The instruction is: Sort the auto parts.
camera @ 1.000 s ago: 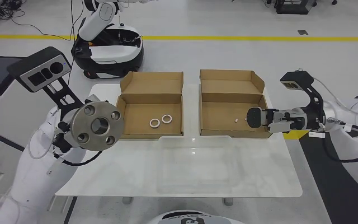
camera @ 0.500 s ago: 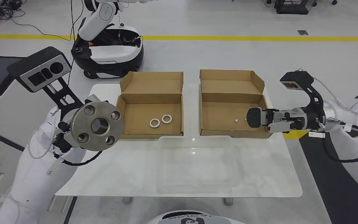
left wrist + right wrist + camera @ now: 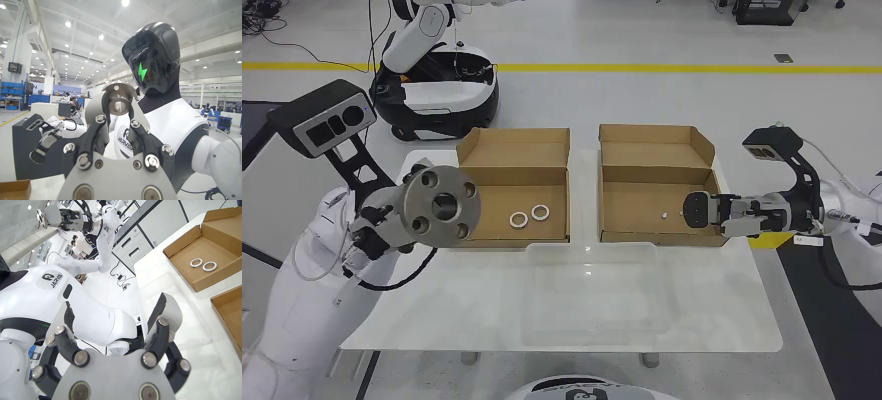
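While both arms hang at its short ends, the white bench (image 3: pixel 722 300) carries two open cardboard boxes side by side along its far half, each with its lid flap standing up at the far wall. A clear, shallow tray (image 3: pixel 587 300) lies on the near half, in front of the gap between them and up against both. The left box (image 3: pixel 492 205) holds two metal rings; the right box (image 3: pixel 637 205) holds two tiny pale pieces, too small to make out.

At the bench's left end, the left pincer (image 3: pixel 118 105) is clamped on the neck of a round metal hub (image 3: pixel 442 203), a flanged disc with a centre bore and a ring of holes. It is held in the air with its flange facing upward, and from above it covers part of the left box's left wall. The right pincer (image 3: pixel 694 210) is spread wide with nothing in it, over the right box's right wall.

The rings (image 3: pixel 518 218) (image 3: pixel 540 211) lie flat, almost touching, toward the near wall. The pale pieces sit just beside the right pincer.
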Action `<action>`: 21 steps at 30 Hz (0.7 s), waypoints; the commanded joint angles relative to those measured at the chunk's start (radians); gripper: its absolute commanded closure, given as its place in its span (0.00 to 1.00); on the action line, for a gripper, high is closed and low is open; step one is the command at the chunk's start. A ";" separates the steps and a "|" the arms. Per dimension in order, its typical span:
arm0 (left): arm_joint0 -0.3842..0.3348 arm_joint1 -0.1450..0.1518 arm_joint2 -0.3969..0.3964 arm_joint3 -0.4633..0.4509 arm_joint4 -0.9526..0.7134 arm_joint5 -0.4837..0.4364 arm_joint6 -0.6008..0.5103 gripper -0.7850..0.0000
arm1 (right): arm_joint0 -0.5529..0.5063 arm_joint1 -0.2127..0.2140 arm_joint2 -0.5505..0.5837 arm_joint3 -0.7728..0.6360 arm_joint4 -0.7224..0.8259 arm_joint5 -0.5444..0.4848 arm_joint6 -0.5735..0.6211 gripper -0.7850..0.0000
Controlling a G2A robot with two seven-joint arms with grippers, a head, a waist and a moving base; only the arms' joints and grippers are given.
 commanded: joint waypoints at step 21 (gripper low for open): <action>-0.179 0.013 0.005 0.255 0.438 0.356 -0.357 1.00 | 0.000 0.000 0.000 0.000 0.000 0.000 0.000 0.00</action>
